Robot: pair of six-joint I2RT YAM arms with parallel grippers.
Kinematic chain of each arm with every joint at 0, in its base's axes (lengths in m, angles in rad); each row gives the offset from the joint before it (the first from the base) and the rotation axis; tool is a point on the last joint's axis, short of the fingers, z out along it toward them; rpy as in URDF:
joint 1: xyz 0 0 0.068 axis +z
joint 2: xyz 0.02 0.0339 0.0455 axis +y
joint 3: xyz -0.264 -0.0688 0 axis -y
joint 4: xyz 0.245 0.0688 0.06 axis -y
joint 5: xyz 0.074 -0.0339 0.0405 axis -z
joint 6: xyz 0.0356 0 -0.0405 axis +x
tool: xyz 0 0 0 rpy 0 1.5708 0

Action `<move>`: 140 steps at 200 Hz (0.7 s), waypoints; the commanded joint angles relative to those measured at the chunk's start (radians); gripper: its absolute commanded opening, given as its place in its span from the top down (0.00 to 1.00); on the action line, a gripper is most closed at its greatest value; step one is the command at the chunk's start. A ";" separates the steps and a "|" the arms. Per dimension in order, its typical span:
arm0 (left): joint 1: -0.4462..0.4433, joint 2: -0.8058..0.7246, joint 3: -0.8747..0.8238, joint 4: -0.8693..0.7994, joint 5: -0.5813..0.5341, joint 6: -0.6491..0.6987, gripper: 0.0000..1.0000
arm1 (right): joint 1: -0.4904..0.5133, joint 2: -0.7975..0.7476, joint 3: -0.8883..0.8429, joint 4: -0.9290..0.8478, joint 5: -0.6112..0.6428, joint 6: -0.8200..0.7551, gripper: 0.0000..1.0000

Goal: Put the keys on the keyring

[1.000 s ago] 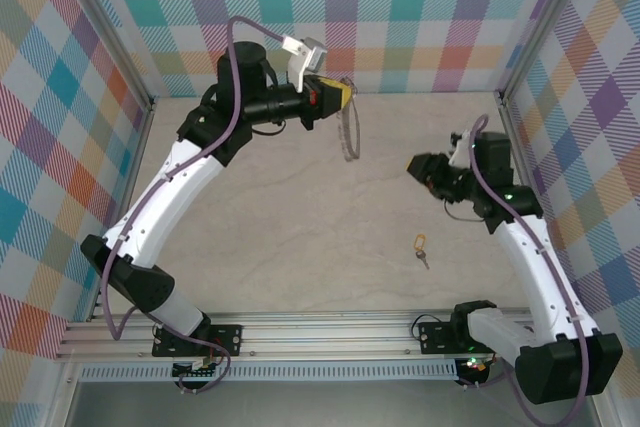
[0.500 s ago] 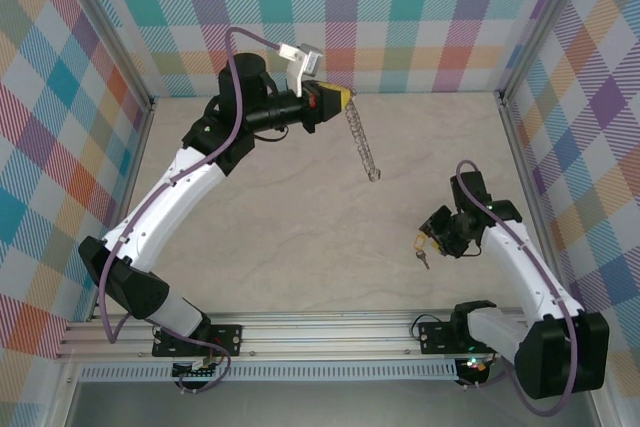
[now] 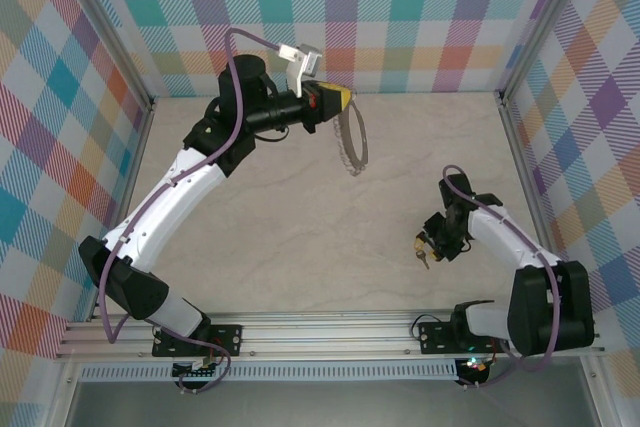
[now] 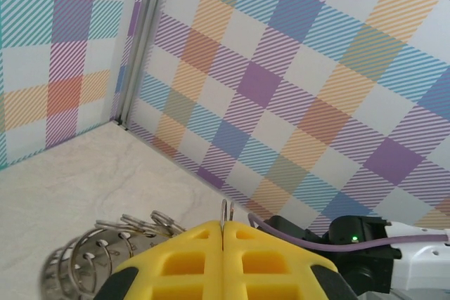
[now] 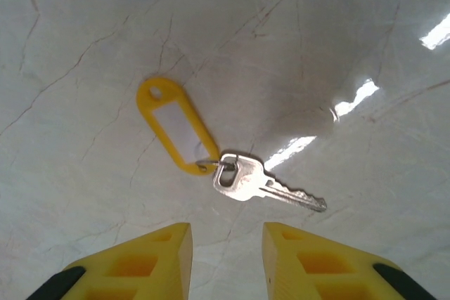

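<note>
Keys (image 5: 242, 179) lie flat on the table (image 3: 280, 227), not yet threaded. Right gripper (image 5: 225, 244) hovers just above them, jaws partly apart, empty. Well beyond the keys, left gripper (image 3: 342, 99) pinches the keyring (image 4: 84, 261) aloft, jaws closed tight. Pickup and threading remain.

Bright even light, soft shadows, white glare streaks on the glossy table (image 5: 394, 173).

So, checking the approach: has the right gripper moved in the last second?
Yes. In the top view the right gripper has come toward the near rail, from mid-table down to the key.
</note>
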 commanded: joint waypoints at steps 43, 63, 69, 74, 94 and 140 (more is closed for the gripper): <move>0.010 -0.028 -0.002 0.076 0.028 -0.017 1.00 | 0.002 0.072 0.033 0.053 0.012 0.005 0.70; 0.011 -0.027 -0.002 0.076 0.027 -0.017 1.00 | 0.002 0.080 0.026 0.064 0.010 0.004 0.71; 0.010 -0.026 -0.002 0.075 0.027 -0.016 1.00 | 0.002 0.082 0.026 0.067 0.009 0.005 0.71; 0.011 -0.026 -0.002 0.075 0.027 -0.016 1.00 | 0.002 0.084 0.024 0.068 0.009 0.005 0.71; 0.010 -0.024 -0.002 0.077 0.027 -0.016 1.00 | 0.002 0.091 0.021 0.079 0.006 0.007 0.71; 0.011 -0.018 -0.002 0.081 0.026 -0.019 1.00 | 0.002 0.109 0.020 0.092 0.000 0.005 0.72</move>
